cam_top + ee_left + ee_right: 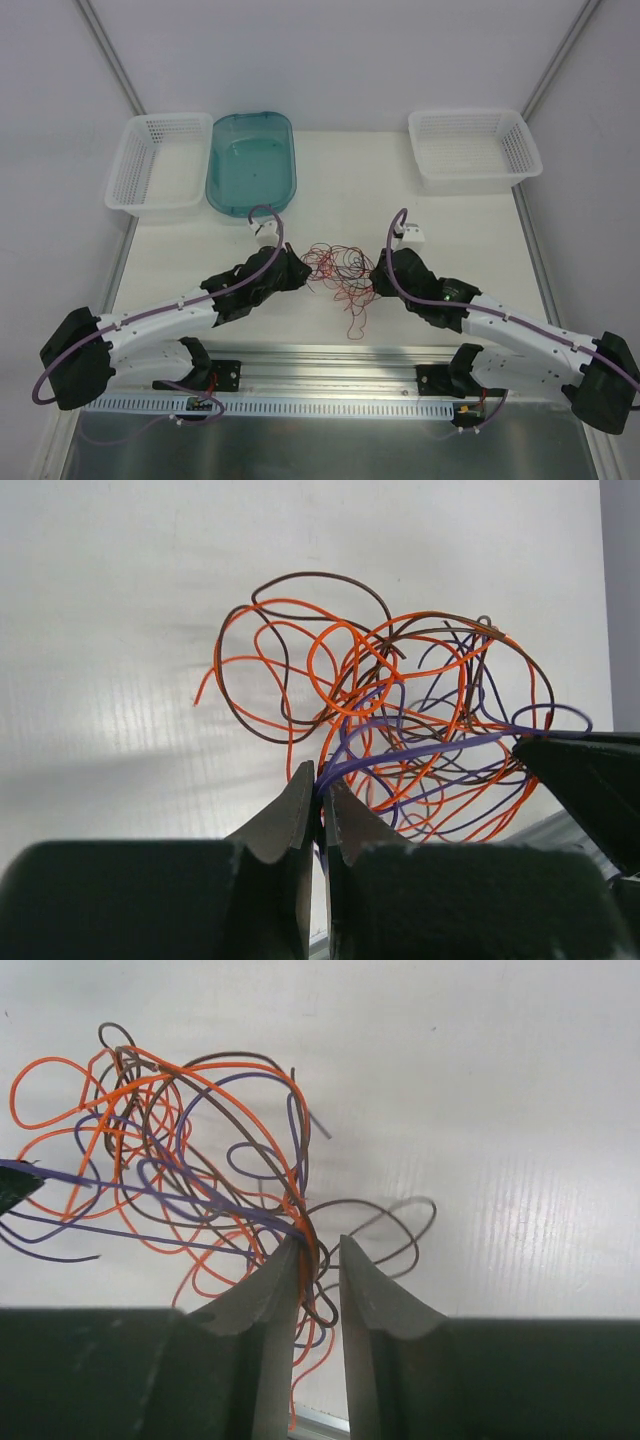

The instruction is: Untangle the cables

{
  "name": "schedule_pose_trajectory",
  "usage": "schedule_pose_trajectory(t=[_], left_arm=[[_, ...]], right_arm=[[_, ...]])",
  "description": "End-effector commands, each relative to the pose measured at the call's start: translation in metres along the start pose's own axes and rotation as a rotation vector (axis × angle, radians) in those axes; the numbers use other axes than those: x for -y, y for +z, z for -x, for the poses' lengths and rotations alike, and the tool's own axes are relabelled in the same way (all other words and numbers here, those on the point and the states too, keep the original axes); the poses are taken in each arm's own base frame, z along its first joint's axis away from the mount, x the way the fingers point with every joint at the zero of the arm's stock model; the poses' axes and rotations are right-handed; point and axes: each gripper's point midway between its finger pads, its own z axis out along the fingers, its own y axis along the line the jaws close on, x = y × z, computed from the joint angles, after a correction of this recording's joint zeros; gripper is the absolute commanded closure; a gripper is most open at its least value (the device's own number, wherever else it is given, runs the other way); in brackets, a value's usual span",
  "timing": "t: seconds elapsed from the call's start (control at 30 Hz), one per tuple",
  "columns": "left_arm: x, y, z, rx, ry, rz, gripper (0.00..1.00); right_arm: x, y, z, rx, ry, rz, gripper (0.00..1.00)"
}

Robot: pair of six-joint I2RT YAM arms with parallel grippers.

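The cables point(338, 268) lie as one knotted heap at the centre of the counter point(460, 215), between the two arms. The left tool point(320, 780) is pinched almost shut on a purple strand point(440, 742) at the heap's lower left edge. The right tool point(317, 1250) stands narrowly apart, with orange and brown strands running through the gap, apparently not clamped. The risk, as I judge it: pulling the purple strand sideways could cinch the loops tighter rather than free it, since it threads through many orange coils. The right tool may also close on several strands at once, dragging the whole heap along, or the thin wire may slip out
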Motion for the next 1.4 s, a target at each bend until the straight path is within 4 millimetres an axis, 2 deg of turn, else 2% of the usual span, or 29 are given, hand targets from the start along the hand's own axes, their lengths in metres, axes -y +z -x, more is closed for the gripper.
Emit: schedule_pose_trajectory(t=[0.0, 0.03, 0.13, 0.27, 0.3, 0.33, 0.37, 0.4, 0.5, 0.57, 0.63, 0.7, 0.87, 0.97, 1.23, 1.3, 1.37], left_arm=[[-0.042, -0.015, 0.026, 0.066, 0.206, 0.185, 1.00], [-0.039, -0.019, 0.030, 0.067, 0.223, 0.175, 1.00], [-0.033, -0.026, 0.032, 0.036, 0.294, 0.150, 1.00], [-0.024, -0.026, 0.016, -0.052, 0.329, 0.086, 1.00], [-0.021, -0.025, 0.010, -0.078, 0.327, 0.065, 1.00], [-0.024, -0.023, 0.003, -0.105, 0.330, 0.071, 1.00], [-0.025, -0.021, -0.002, -0.124, 0.323, 0.072, 1.00], [-0.025, -0.020, -0.006, -0.141, 0.319, 0.072, 1.00], [-0.028, -0.014, -0.021, -0.201, 0.304, 0.078, 1.00], [-0.029, -0.011, -0.028, -0.229, 0.294, 0.083, 1.00], [-0.028, -0.010, -0.031, -0.242, 0.293, 0.080, 1.00], [-0.027, -0.010, -0.032, -0.246, 0.294, 0.076, 1.00], [-0.023, -0.018, -0.025, -0.214, 0.282, 0.049, 1.00], [-0.022, -0.021, -0.024, -0.205, 0.274, 0.036, 1.00], [-0.030, -0.024, -0.026, -0.199, 0.263, 0.049, 1.00], [-0.031, -0.024, -0.026, -0.198, 0.266, 0.052, 1.00], [-0.033, -0.024, -0.024, -0.188, 0.266, 0.059, 1.00]], right_arm=[[0.051, -0.014, 0.015, 0.051, -0.117, -0.234, 0.75], [0.050, -0.016, 0.019, 0.056, -0.117, -0.231, 0.73], [0.043, -0.019, 0.021, 0.038, -0.152, -0.197, 0.57], [0.002, -0.020, 0.022, 0.003, -0.220, 0.016, 0.42], [-0.011, -0.022, 0.018, -0.024, -0.253, 0.097, 0.42], [-0.022, -0.023, 0.016, -0.037, -0.264, 0.153, 0.39], [-0.042, -0.028, 0.012, -0.066, -0.272, 0.269, 0.35], [-0.054, -0.031, 0.012, -0.075, -0.280, 0.326, 0.34], [-0.083, -0.041, 0.012, -0.091, -0.283, 0.475, 0.29], [-0.090, -0.041, 0.014, -0.090, -0.283, 0.500, 0.27], [-0.092, -0.038, 0.018, -0.089, -0.286, 0.491, 0.26], [-0.088, -0.027, 0.015, -0.099, -0.305, 0.446, 0.27], [-0.076, 0.008, 0.005, -0.139, -0.346, 0.322, 0.41], [-0.078, 0.022, 0.002, -0.156, -0.353, 0.295, 0.44], [-0.082, 0.068, -0.031, -0.250, -0.321, 0.241, 0.47], [-0.082, 0.075, -0.039, -0.269, -0.312, 0.237, 0.52], [-0.077, 0.082, -0.044, -0.278, -0.310, 0.211, 0.66]])
